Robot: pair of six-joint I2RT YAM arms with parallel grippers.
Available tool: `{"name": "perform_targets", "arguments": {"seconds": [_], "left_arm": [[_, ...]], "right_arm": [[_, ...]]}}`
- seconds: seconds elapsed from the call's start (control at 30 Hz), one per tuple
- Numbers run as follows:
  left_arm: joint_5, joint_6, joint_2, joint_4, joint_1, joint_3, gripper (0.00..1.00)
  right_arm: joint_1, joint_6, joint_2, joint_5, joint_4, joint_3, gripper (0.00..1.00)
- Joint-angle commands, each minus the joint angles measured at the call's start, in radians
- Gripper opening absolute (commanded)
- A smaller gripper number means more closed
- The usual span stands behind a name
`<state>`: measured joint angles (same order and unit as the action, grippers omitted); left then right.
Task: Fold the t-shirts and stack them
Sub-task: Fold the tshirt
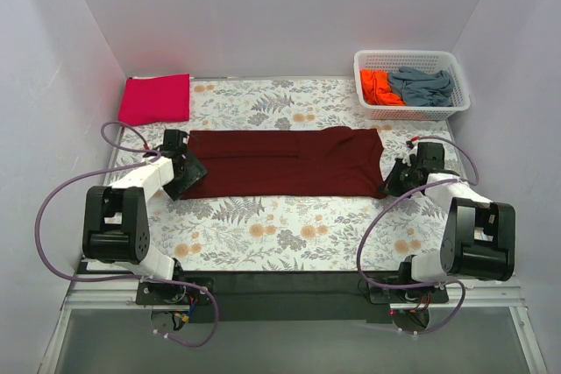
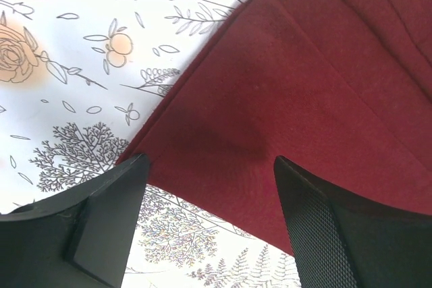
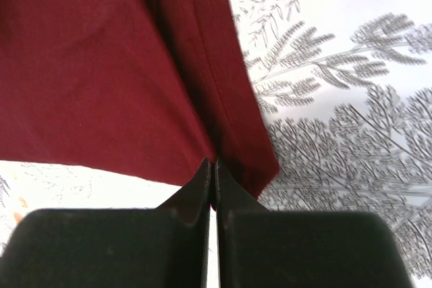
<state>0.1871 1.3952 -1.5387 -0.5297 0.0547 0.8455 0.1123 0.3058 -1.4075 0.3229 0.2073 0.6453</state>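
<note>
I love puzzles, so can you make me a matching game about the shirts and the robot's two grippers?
Things:
1. pink shirt
2. orange shirt
3. left gripper
4. right gripper

Place or state:
A. shut on the maroon shirt
B. in the basket
C. open
D. at the far left corner

Pairs: 1-D, 2-B, 3-C, 4-A

Lab test booth, plain white walls [image 1: 263,6] (on three sides), floral table cloth [image 1: 289,225]
</note>
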Motion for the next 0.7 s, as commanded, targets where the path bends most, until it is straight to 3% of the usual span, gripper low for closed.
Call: {"name": "perform_targets", "arguments": {"seconds": [0.0,0.1,0.3,0.57,0.67], "left_arm": [[-0.017,0.002,-0.014,-0.065,-0.052,-0.074,0.74],[-0.037,0.005,-0.011,-0.069,-0.104,-0.092,0.73],[-0.051,0.01,-0.029,-0.078,-0.11,-0.111,0.72],[-0.074,0.021,0.009,-0.096,-0.11,-0.14,0.71],[-0.083,0.031,0.089,-0.105,-0.11,-0.146,0.74]], "right_arm": [[0.024,-0.001,0.061,-0.033,-0.002,-0.027,0.01],[0.053,0.006,0.093,-0.068,0.003,-0.045,0.01],[0.125,0.03,0.088,-0.105,0.006,-0.059,0.01],[0.13,0.023,0.048,-0.108,0.046,-0.091,0.01],[0.13,0.012,0.082,-0.088,0.052,-0.087,0.11]]}}
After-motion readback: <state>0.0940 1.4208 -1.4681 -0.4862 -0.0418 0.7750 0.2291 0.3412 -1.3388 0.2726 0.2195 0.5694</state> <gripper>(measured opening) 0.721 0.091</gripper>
